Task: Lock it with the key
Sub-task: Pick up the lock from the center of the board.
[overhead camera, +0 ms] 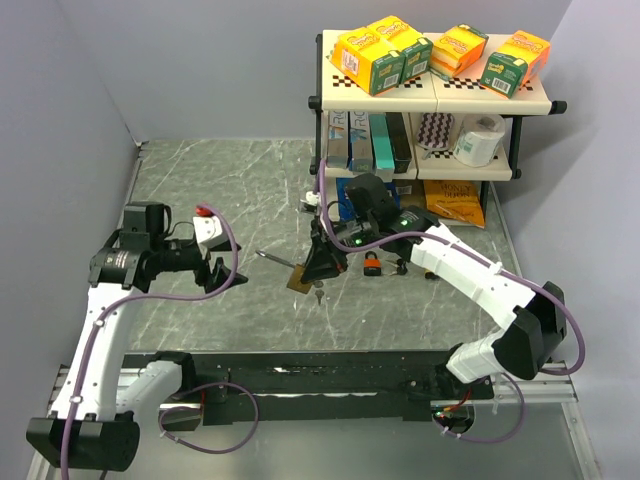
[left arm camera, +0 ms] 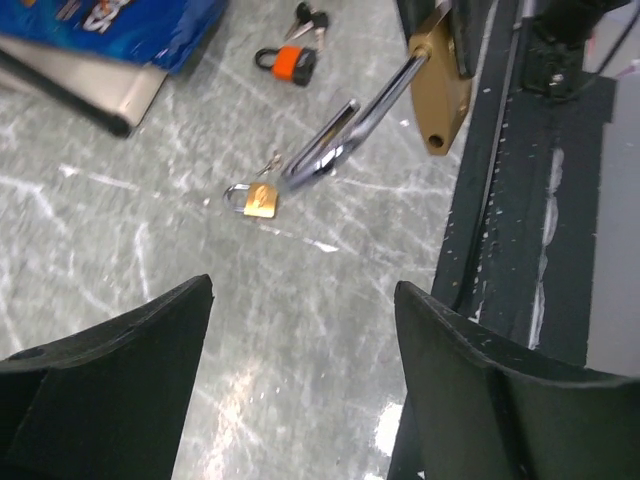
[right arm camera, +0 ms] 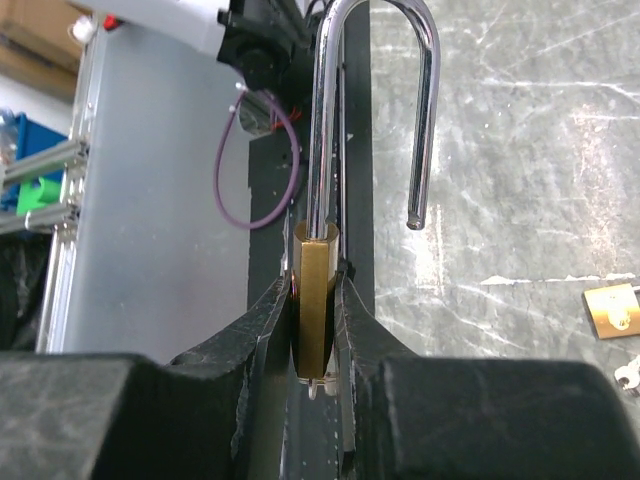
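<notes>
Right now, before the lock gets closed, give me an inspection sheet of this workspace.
Surface: grey marbled table, scuffed; no spills seen.
Job's things: large brass padlock, shackle open, gripped by its body; keys hang from it.
Clutter: small brass padlock and orange padlock on the table.
Grippers: right end effector shut on the large brass padlock; left end effector open, empty.
Cables: purple cables loop along both arms; no snag seen.
Surroundings: shelf at far right with boxes and a paper roll.
</notes>
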You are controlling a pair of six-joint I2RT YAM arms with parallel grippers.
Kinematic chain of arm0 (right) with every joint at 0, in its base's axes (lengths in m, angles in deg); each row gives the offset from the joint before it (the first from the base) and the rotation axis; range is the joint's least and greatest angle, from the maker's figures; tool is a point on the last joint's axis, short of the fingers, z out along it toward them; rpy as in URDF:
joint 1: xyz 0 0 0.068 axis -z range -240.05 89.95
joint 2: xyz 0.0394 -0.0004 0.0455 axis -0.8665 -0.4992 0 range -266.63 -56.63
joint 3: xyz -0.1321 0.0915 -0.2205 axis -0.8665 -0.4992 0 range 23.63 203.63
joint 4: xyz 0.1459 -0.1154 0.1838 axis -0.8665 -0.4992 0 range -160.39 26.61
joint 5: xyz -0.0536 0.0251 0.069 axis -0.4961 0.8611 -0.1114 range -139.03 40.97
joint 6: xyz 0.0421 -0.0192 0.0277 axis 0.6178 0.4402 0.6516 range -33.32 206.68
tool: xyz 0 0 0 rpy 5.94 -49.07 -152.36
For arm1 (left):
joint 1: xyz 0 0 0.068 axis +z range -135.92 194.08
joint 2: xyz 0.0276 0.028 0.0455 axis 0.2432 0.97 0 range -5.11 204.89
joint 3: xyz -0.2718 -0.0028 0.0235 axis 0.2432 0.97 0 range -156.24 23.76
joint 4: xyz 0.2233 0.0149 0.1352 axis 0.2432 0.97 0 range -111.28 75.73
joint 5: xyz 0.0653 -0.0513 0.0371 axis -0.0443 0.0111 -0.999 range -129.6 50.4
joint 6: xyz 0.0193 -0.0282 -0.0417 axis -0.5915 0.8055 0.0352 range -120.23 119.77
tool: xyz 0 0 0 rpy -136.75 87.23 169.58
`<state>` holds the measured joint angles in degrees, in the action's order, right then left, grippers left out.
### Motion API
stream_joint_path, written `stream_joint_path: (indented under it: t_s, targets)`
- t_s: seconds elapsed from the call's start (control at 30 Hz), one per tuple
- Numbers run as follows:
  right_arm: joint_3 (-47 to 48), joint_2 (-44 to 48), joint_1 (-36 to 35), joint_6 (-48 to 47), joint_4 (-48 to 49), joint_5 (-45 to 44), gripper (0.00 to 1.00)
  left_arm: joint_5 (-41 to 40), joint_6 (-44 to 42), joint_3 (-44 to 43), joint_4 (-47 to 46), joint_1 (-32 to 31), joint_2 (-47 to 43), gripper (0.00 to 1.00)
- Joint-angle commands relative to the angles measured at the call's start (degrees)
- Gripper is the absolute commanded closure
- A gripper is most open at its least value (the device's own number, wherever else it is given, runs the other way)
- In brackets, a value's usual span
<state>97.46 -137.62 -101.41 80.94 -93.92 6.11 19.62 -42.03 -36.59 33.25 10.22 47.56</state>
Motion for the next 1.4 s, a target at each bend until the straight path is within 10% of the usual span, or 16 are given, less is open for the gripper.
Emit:
stream_joint_path:
  t_s: [0.0,0.37,0.8,1.1,1.37]
  targets:
    - [1.3,2.5,-0.6,-4.5,-0.3,3.7,1.00,6.4,-3.2,-2.5,-1.4,-1.5,1.1,0.24]
    - [2.6,2.7,-2.8,-6.7,-1.6,4.9,1.00,2.6,7.8,2.4,-15.4,-12.9,0.0,0.31]
    - [2.9,3.6,-3.3,-8.9,-3.1,4.6,1.00,-3.1,1.5,2.4,-9.9,-19.1,2.2,0.65]
    - [2.7,4.0,-3.4,-9.4,-3.4,4.6,1.00,-4.3,-0.1,2.8,-8.5,-19.2,2.3,0.57]
    - [2.6,3.9,-3.4,-9.6,-3.2,4.2,1.00,-2.7,-0.4,1.3,-7.7,-19.3,3.0,0.89]
